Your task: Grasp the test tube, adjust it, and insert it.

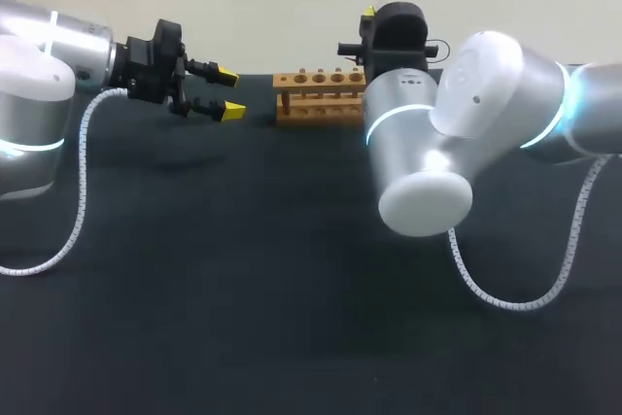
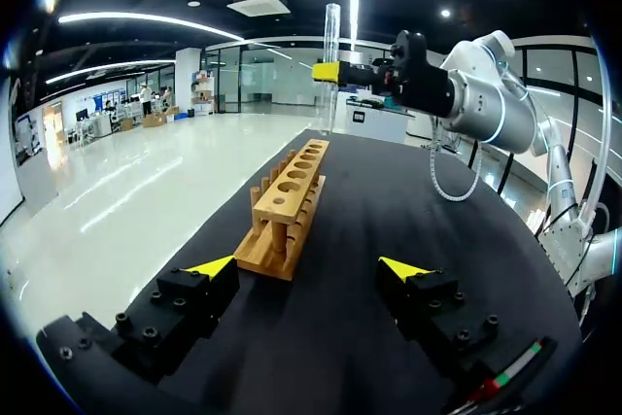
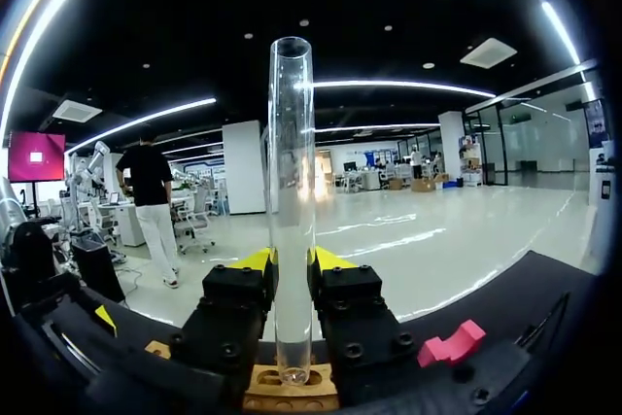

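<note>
A clear test tube (image 3: 292, 201) stands upright between the yellow-tipped fingers of my right gripper (image 3: 292, 261), which is shut on its lower half. Its rounded lower end sits at the top of the wooden rack (image 3: 290, 388); whether it has entered a hole I cannot tell. In the left wrist view the test tube (image 2: 330, 65) stands at the far end of the rack (image 2: 287, 203), held by my right gripper (image 2: 335, 72). My left gripper (image 2: 306, 267) is open and empty, well short of the rack's near end. In the head view the rack (image 1: 319, 94) lies between the left gripper (image 1: 230, 92) and the right gripper (image 1: 369, 17).
My right arm's large elbow (image 1: 428, 157) hangs over the middle right of the black table (image 1: 243, 269). A small pink piece (image 3: 449, 345) lies beside the right gripper. Both arms trail white coiled cables (image 1: 73, 201).
</note>
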`<state>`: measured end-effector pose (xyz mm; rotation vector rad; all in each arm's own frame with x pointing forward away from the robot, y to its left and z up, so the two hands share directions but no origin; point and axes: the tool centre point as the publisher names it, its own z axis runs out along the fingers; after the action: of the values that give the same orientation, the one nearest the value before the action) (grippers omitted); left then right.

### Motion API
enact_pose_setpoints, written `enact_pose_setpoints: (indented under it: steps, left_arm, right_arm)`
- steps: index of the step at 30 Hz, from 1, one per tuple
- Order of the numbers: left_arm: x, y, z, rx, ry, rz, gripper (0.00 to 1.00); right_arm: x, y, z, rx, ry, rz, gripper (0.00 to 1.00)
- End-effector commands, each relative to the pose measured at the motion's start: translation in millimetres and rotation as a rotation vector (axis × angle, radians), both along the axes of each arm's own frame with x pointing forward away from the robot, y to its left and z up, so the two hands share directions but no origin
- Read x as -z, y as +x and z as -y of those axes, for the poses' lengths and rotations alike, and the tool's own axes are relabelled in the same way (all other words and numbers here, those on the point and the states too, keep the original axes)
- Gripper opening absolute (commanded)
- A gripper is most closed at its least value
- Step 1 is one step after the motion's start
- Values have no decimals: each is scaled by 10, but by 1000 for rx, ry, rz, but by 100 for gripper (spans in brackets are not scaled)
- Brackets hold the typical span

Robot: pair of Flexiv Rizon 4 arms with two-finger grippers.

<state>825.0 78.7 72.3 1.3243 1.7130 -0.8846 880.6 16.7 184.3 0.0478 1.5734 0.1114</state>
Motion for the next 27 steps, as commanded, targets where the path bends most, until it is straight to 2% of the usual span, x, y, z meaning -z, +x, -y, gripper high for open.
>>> enact_pose_setpoints:
  steps: [1, 14, 27]
  left_arm:
    - [10, -8, -1, -2, -2, 4, 100]
    - [10, -8, -1, -2, -2, 4, 100]
    - [10, -8, -1, -2, -2, 4, 100]
  right_arm:
    - [31, -4, 46, -46, 2, 44, 0]
    - [158, 93, 52, -85, -21, 65, 0]
    - [286, 176, 73, -120, -23, 50, 0]
